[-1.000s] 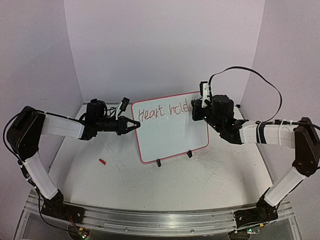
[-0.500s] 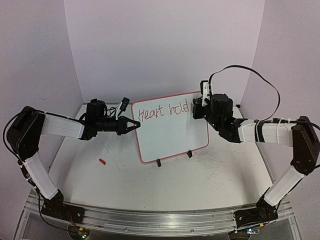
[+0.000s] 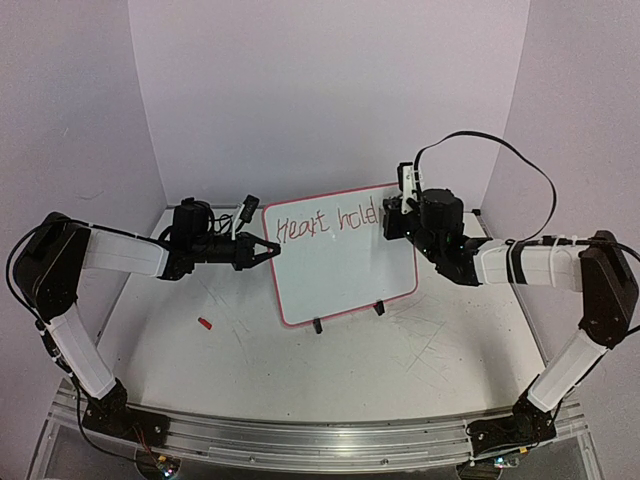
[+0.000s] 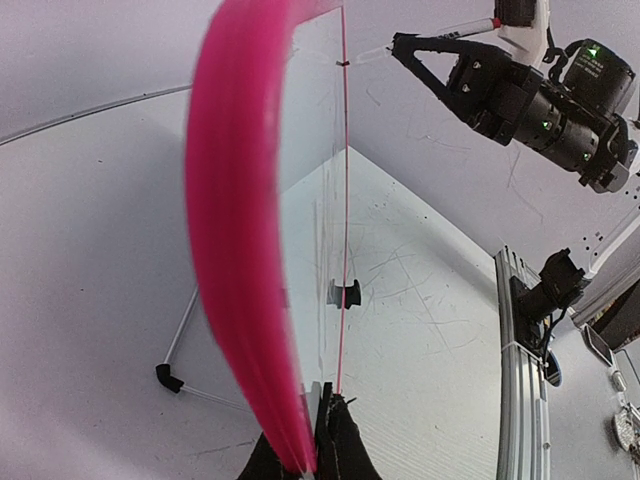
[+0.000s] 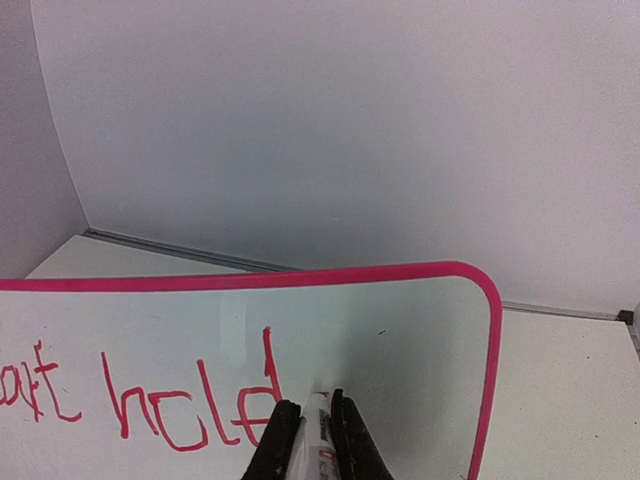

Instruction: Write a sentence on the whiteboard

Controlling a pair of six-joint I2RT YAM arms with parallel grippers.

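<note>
The whiteboard [image 3: 340, 275] stands upright on the table, pink-rimmed, with "Heart hold" [image 3: 325, 222] written on it in red. My left gripper [image 3: 270, 250] is shut on the board's left edge; in the left wrist view its jaws [image 4: 322, 412] pinch the pink rim [image 4: 235, 220]. My right gripper [image 3: 390, 222] is at the board's upper right, shut on a white marker [image 5: 318, 435]. The marker tip touches the board [image 5: 400, 320] just right of the "d". The left wrist view also shows the right gripper [image 4: 400, 45] and the marker [image 4: 445, 32] from the side.
A small red marker cap [image 3: 204, 323] lies on the table left of the board. Two black clip feet [image 3: 317, 325] [image 3: 378, 308] hold the board's lower edge. Pale walls close in the back and both sides. A metal rail [image 3: 300, 440] runs along the near edge.
The right gripper with the marker has edged slightly sideways against the board. The left gripper and the board have not moved.
</note>
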